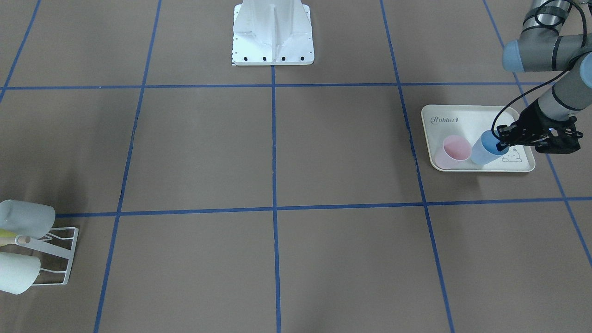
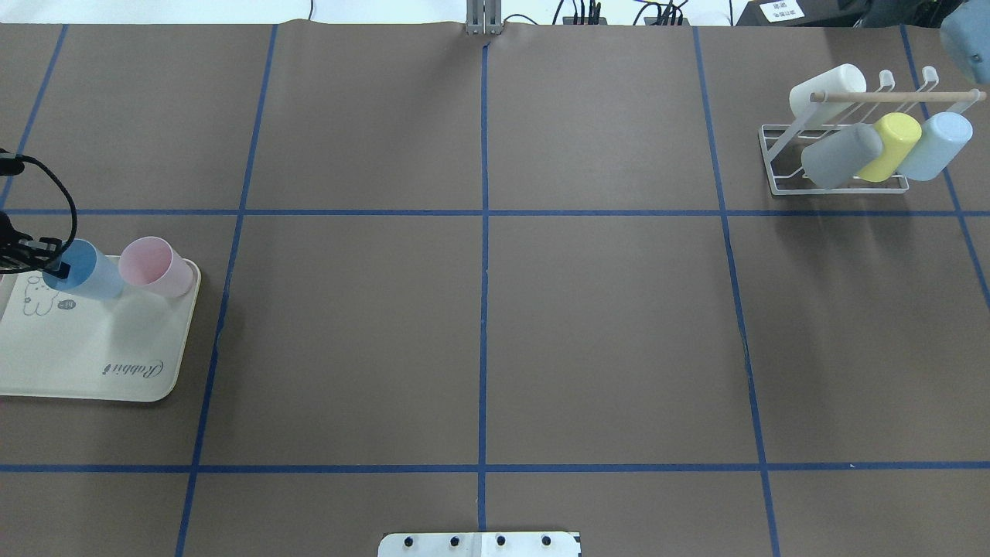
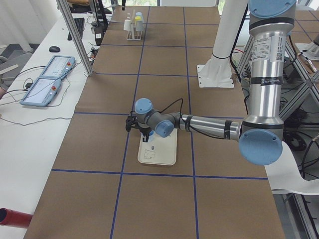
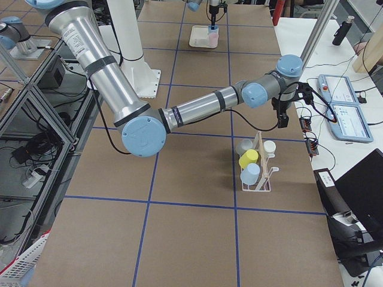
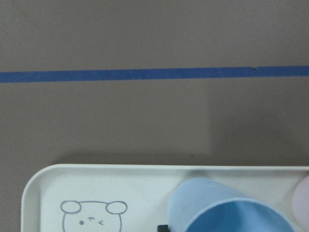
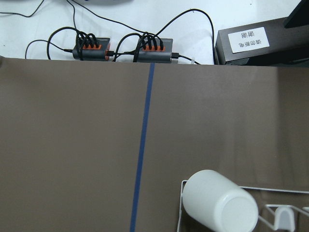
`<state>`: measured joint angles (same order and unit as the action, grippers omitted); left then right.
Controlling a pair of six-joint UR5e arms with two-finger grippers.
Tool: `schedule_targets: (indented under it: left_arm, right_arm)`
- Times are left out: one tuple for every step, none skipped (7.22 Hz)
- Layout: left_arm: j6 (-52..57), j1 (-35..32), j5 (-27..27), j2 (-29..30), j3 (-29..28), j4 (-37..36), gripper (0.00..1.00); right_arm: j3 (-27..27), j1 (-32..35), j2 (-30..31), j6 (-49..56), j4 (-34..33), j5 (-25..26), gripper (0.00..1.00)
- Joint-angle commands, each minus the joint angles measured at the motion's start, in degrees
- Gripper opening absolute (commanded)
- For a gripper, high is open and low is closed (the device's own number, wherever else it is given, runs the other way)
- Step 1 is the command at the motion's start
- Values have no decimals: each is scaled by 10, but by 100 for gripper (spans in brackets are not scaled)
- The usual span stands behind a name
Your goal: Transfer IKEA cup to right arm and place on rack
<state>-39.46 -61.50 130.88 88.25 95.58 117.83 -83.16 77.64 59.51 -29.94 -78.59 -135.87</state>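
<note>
Two cups share the cream rabbit-print tray [image 1: 462, 115]. The left gripper [image 1: 502, 141] straddles the blue plastic cup's [image 1: 483, 155] rim; I cannot tell whether it is clamped. A loose lift could topple the pink plastic cup [image 1: 451, 152] just beside it.

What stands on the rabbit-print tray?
A blue cup and a pink cup, mouths up. The left gripper's fingers reach the blue cup's rim. The tray's surface beneath both cups is covered.

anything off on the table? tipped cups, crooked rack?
Nothing stands out. The pink cup and blue cup stand on the tray, the left gripper is at the blue cup's rim, and four cups sit on the rack.
</note>
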Motion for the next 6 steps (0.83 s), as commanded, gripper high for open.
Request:
schedule_targets:
  left_arm:
    - [0, -59, 25, -32, 83, -21, 0]
    - [-28, -58, 27, -33, 119, -26, 0]
    - [-121, -55, 75, -22, 137, -23, 0]
    - [-233, -52, 114, 10, 167, -20, 0]
    - [-341, -32, 113, 37, 200, -13, 0]
    - [-428, 6, 105, 63, 211, 2, 0]
  right_arm:
    - [-107, -32, 52, -104, 3, 2, 98]
    - [-155, -51, 89, -142, 7, 2, 98]
    - [-196, -75, 104, -199, 8, 4, 98]
    - [-234, -112, 106, -275, 8, 17, 98]
    - [-271, -167, 104, -342, 9, 58, 98]
    - [-297, -213, 98, -401, 9, 92, 98]
